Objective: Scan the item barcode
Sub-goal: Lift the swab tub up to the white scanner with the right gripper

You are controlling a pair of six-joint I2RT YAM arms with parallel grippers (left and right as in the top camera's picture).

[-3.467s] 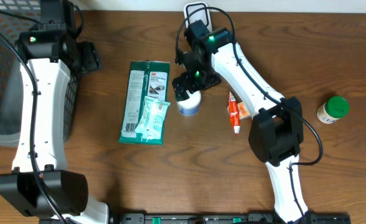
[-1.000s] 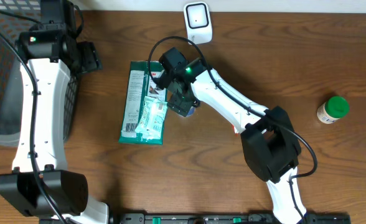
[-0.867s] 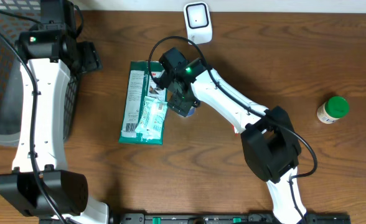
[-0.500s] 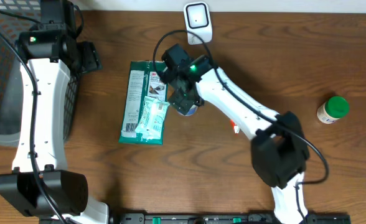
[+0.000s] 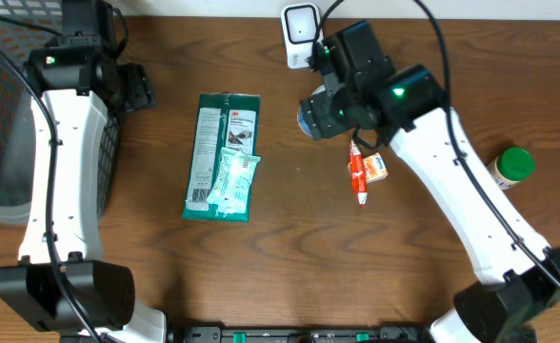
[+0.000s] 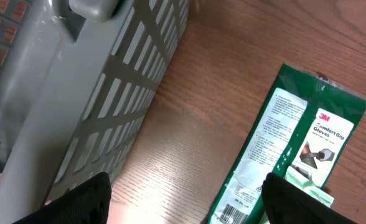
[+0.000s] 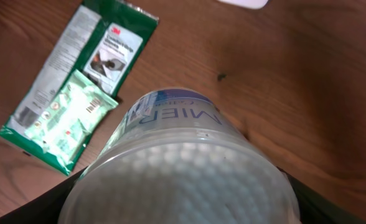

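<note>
Wood counter (image 5: 290, 276), scanner (image 5: 300, 23) at back edge. Right claw (image 5: 330, 110) clamped on tub (image 7: 183, 155), held off counter just in front of scanner. Left claw (image 6: 183, 200) apart, empty, near basket (image 6: 77, 93). No barcode visible yet. Advise: roll tub slowly facing scanner, grip firm, keep claw off barcode.
</note>
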